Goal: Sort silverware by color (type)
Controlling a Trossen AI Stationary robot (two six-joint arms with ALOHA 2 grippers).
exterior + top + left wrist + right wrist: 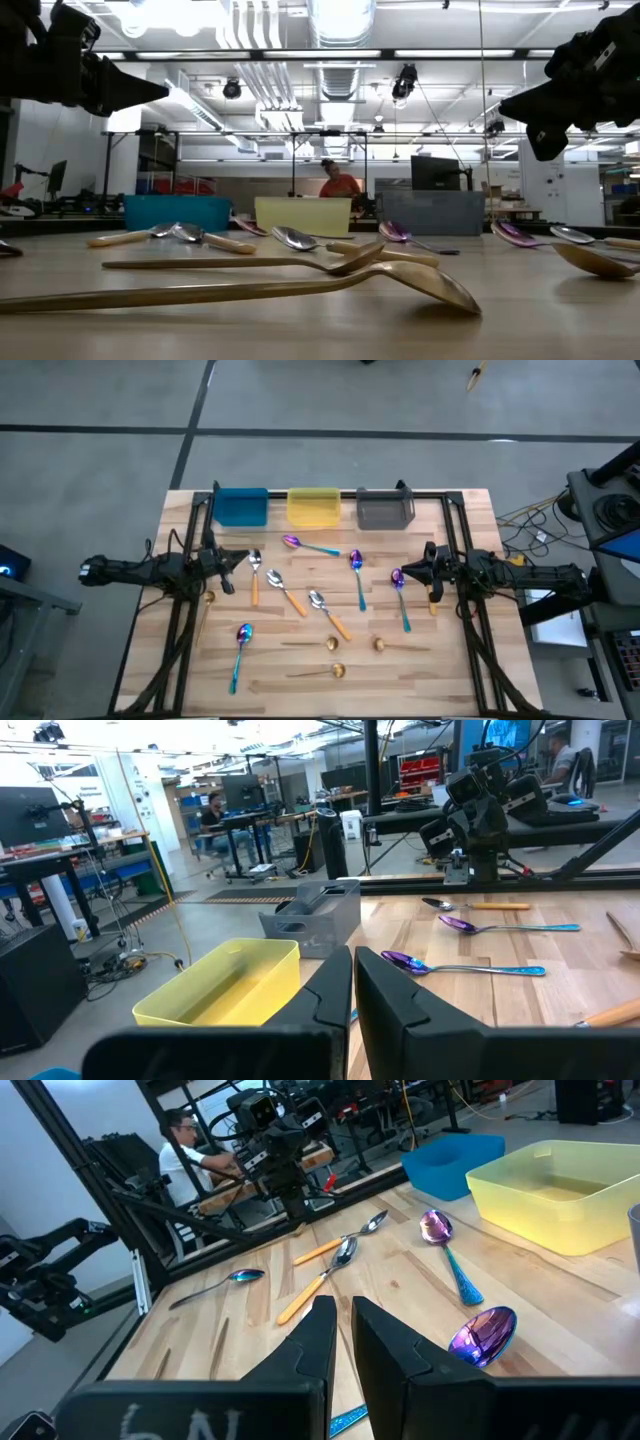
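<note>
Both the left gripper (232,560) and right gripper (408,572) were clenched empty above the table; closely grouped spoons (290,592) risked being nudged during any descent.

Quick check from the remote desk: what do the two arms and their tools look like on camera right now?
Both arms are dark, nearly black, jointed links with cabling along them. The left tool and right tool each end in two flat, angular black fingers. Pale lettering marks the right tool's body in its wrist view.
</note>
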